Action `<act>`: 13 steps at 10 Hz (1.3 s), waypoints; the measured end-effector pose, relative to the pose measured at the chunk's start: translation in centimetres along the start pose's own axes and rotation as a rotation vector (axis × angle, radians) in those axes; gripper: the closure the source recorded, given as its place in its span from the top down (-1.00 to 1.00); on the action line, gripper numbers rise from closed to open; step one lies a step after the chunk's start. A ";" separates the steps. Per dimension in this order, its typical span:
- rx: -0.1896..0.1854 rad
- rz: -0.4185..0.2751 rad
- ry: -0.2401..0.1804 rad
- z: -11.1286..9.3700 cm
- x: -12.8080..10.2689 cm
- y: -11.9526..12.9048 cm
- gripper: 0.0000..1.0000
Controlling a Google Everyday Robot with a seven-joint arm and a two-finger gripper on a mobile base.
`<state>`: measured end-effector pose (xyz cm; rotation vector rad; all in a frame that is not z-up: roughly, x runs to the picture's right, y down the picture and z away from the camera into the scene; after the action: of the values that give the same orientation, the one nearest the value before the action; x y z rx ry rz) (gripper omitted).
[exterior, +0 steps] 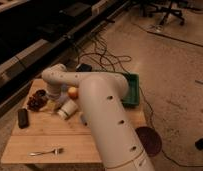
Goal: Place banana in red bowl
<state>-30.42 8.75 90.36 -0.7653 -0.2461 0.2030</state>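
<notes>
One white robot arm reaches left over a wooden surface [70,142]. Its claw [56,102] hangs low just beside one bunch of grapes [39,94] at the left end; whether the claw is apart or together cannot be told. One pale shape at the claw, likely the banana [60,106], lies outside the red bowl. Nearby are one round orange fruit [73,92], one fork [45,151] and one green bin [133,90].

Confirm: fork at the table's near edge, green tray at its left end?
Wrong on the tray. The camera view shows the green tray at the right end of the table; the fork is at the near edge. The gripper is low over the table's left part, beside the round fruit.
</notes>
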 end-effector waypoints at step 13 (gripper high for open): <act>0.049 0.011 -0.189 -15.7 -3.7 3.6 -1.00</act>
<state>-29.69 -0.10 76.37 -0.6992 -0.4150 0.2911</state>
